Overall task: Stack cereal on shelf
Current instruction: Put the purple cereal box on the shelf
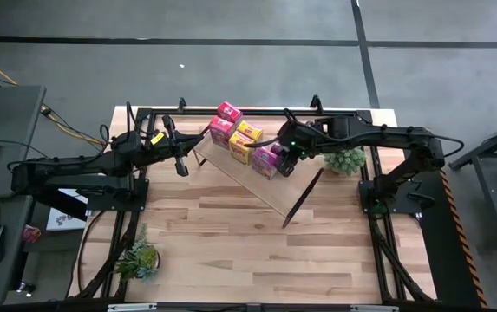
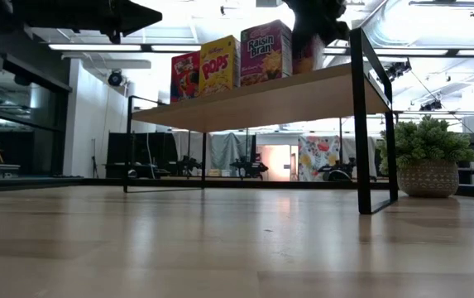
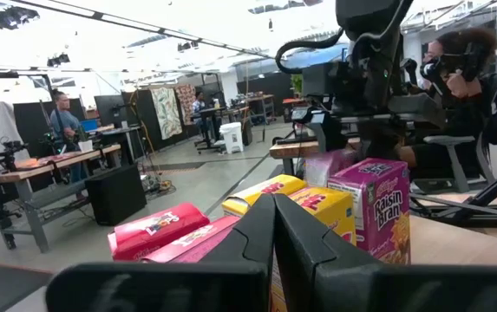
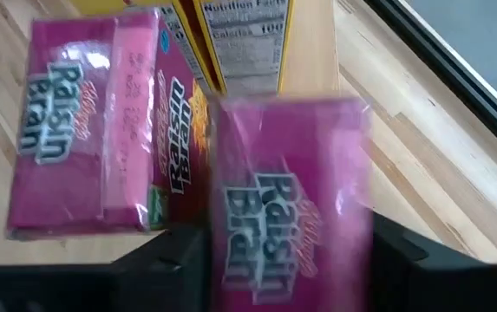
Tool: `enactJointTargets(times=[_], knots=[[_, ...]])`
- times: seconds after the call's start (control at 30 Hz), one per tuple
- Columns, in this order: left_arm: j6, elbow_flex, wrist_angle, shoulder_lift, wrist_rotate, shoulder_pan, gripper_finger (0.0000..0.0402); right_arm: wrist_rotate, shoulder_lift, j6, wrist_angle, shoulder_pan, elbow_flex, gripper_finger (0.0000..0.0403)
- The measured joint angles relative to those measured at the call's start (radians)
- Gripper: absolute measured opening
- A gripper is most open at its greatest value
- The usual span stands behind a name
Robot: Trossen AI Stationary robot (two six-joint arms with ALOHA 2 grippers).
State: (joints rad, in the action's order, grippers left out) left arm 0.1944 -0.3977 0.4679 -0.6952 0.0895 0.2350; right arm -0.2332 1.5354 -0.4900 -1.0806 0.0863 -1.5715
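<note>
Tabletop [image 1: 248,251]: butcher-block, arms enter from both sides in high view.

Shelf [image 1: 270,184]: long light-wood board on black end frames, lying diagonal across tabletop's far half. Low view shows its underside only; far end frame small, half lost against the room behind.

Cereal, all on shelf's far-left part: red box [image 1: 229,111] at the far end, pink box [image 1: 221,129] beside it, two yellow boxes [image 1: 248,132] next, then magenta Raisin Bran box [image 2: 265,52] standing upright. Low view shows just three fronts in a row; rest hidden behind them.

Right pincer [image 1: 284,161]: over shelf mid-section, opening around a second Raisin Bran box [image 4: 296,204]. R wrist view: dark fingers [image 4: 166,260] flank that box on both sides, box blurred, lower edge cut off. Can't tell if that box touches the board. In low view the pincer is cut off at the top edge.

Left pincer [image 1: 179,158]: hangs near shelf's left end, holding nothing; L wrist view shows fingers [image 3: 257,238] pressed together, blocking part of the boxes.

Potted plant [image 1: 345,159] partly under right arm; another [image 1: 138,260] at near-left corner.
</note>
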Motion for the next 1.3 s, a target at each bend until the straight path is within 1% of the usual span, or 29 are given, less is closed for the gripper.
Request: enactJointTargets(times=[0.13, 0.27, 0.5, 0.73, 0.97, 1.13, 1.23, 1.3], knots=[[0.000, 0.000, 0.000, 0.000, 0.000, 0.000, 0.0000, 0.000, 0.009, 0.022, 0.015, 0.000, 0.000, 0.0236], [0.000, 0.000, 0.000, 0.000, 0.000, 0.000, 0.0000, -0.003, 0.011, 0.069, 0.054, 0.000, 0.000, 0.0257], [0.000, 0.000, 0.000, 0.000, 0.000, 0.000, 0.0000, -0.008, 0.006, 0.154, 0.070, 0.007, 0.000, 0.0259], [0.000, 0.000, -0.001, 0.000, 0.000, 0.000, 0.0000, -0.066, -0.023, 0.185, 0.089, 0.007, -0.003, 0.0259], [0.000, 0.000, -0.001, 0.000, 0.000, 0.000, 0.0001, -0.082, -0.058, 0.264, 0.154, 0.007, -0.004, 0.0259], [0.000, 0.000, -0.004, 0.000, 0.000, 0.000, 0.0001, -0.086, -0.107, 0.311, 0.200, 0.000, -0.005, 0.0259], [0.000, 0.000, -0.007, 0.000, 0.000, 0.000, 0.0001, -0.075, -0.137, 0.316, 0.171, -0.017, -0.006, 0.0259], [0.000, 0.000, -0.012, 0.000, 0.000, 0.000, 0.0001, -0.064, -0.157, 0.306, 0.109, -0.038, -0.005, 0.0259]])
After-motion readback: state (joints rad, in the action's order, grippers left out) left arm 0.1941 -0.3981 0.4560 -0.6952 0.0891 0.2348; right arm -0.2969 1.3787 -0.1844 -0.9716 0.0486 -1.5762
